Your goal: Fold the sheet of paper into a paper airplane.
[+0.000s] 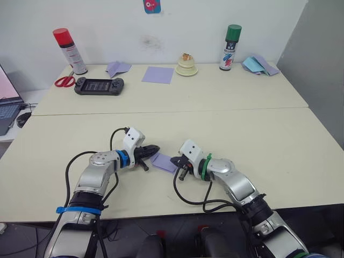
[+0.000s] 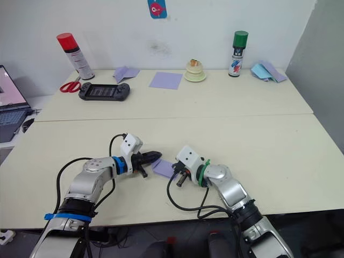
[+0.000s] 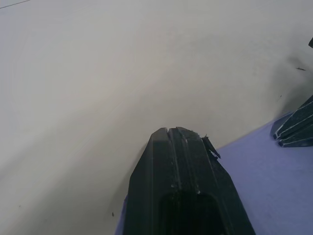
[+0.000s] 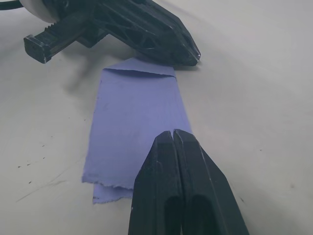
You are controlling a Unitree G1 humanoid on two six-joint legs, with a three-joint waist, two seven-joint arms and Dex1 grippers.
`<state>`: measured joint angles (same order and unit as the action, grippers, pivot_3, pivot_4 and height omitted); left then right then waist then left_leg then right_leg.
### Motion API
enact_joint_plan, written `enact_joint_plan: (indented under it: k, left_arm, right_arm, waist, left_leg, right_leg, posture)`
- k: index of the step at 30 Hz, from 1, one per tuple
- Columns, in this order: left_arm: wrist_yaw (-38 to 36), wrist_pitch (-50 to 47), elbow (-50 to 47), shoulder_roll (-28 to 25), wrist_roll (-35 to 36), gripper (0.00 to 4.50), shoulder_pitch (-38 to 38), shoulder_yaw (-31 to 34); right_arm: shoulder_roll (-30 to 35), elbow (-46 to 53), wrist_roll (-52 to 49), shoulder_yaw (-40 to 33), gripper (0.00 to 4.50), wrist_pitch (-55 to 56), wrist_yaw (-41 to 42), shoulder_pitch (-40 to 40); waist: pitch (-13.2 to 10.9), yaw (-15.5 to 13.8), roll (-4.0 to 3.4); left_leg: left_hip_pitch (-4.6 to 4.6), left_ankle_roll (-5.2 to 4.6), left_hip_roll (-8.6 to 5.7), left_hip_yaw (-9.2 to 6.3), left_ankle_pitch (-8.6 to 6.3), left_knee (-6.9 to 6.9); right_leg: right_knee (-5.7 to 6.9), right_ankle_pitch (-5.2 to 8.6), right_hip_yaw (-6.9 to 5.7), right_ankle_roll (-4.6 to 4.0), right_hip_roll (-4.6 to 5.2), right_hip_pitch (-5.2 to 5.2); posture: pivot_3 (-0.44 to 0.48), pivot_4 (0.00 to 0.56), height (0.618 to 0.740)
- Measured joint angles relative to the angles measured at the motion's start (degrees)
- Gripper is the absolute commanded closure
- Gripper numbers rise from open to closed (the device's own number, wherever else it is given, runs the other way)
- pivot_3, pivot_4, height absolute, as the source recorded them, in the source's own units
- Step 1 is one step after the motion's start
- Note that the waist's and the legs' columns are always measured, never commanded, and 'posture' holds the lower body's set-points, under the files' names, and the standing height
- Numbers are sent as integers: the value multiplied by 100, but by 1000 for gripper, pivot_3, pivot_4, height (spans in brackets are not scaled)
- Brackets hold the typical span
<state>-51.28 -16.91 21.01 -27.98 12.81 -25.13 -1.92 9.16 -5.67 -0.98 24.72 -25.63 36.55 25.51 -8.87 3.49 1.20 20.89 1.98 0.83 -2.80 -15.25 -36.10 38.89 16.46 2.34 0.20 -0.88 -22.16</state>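
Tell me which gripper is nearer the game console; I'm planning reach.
Left. The left gripper lies on the game console's side of the table; the right gripper sits further right. Both are far.

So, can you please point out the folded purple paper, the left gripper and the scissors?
Paper (image 4: 137, 117), right wrist view, middle of its flat top layer.
Left gripper (image 1: 155, 148), left eye view, at the shut fingertips by the paper's edge.
Scissors (image 1: 64, 81), left eye view, on the red handles.
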Motion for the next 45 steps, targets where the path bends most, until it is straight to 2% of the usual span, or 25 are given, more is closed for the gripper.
enact_joint_plan:
  k: [10, 16, 19, 22, 32, 37, 45]
  left_arm:
    - [-10, 77, 184, -14, 164, 4500, 13, 60]
    - [-113, -764, 270, -48, 829, 4500, -151, 460]
    - [28, -876, 693, -397, 936, 4500, -587, 915]
    - [-10, -752, 747, -665, 933, 4500, -798, 1134]
    - [-283, -203, -54, -405, 358, 4500, -389, 269]
    - [-71, 249, 216, -406, -173, 4500, -355, -32]
    - [62, 805, 791, -279, -507, 4500, -503, -103]
  right_arm:
    - [32, 51, 40, 115, 4469, -23, 16, 0]
    - [-42, -9, 45, 129, 4469, -14, 13, 54]
    - [-51, -43, 50, 135, 4469, -2, 33, 81]
    - [-39, -64, 59, 123, 4469, 10, 69, 93]
    - [-74, -174, 81, 119, 4469, 31, 84, 174]
    - [-71, -191, 80, 118, 4469, 34, 100, 192]
    - [-30, -195, 98, 121, 4469, 37, 178, 210]
  waist:
    - [0, 25, 0]
    - [-14, 85, 14]
    - [-36, 101, 48]
    - [-41, 91, 41]
    - [-50, 81, 44]
    - [-50, 82, 45]
    - [-49, 64, 46]
  left_leg:
    - [-5, 1, 3, 0, 1, 0]
    - [0, 1, 5, -4, 1, 2]
    - [4, 3, 13, -11, 2, 1]
    - [4, 4, -2, -9, 1, 5]
    - [4, 13, -2, -10, 6, 5]
    - [5, 13, -4, -5, 6, 4]
    - [5, 13, -5, -5, 6, 4]
  right_leg:
    - [1, 0, 2, 0, -4, 1]
    - [2, 0, -2, 0, -6, -4]
    - [5, 0, -9, 0, -14, -10]
    - [4, 0, -7, 0, 3, -7]
    - [4, -1, -4, -2, 7, -8]
    - [3, -1, 0, -2, 7, -8]
    - [3, -1, -2, -1, 8, -5]
  posture:
    - [0, 150, 740]
    - [0, 150, 740]
    - [0, 150, 740]
    - [0, 150, 740]
    - [0, 150, 740]
    - [0, 150, 740]
    - [0, 150, 740]
